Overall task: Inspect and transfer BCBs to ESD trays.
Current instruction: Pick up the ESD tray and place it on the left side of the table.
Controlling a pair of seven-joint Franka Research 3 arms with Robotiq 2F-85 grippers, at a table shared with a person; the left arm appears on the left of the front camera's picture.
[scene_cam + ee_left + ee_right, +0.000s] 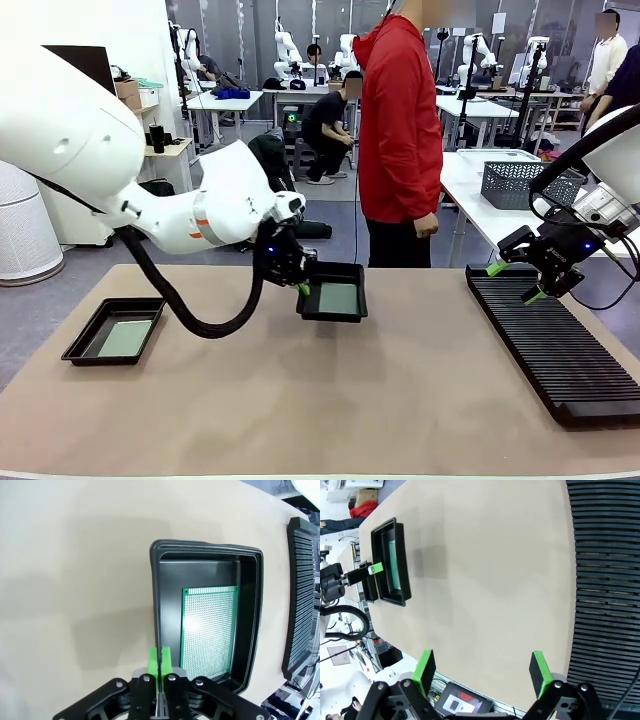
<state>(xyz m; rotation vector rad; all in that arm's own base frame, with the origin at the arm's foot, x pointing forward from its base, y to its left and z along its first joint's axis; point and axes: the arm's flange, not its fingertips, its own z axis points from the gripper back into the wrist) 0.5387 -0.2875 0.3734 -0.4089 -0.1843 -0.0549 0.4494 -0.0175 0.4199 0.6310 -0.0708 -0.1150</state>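
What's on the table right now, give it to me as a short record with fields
left gripper: shut on the rim of the centre tray, which is lifted and tilted
centre tray contents: one BCB
left tray: flat on table, holds a second BCB
right gripper: open, empty, above the slotted rack
person: standing at far side

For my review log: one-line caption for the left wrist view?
Left gripper shut on rim of ESD tray holding one BCB.

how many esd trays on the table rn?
2. One ESD tray sits at the table's left end, board inside. The other ESD tray is mid-table, board inside, its rim pinched by the shut left tool.
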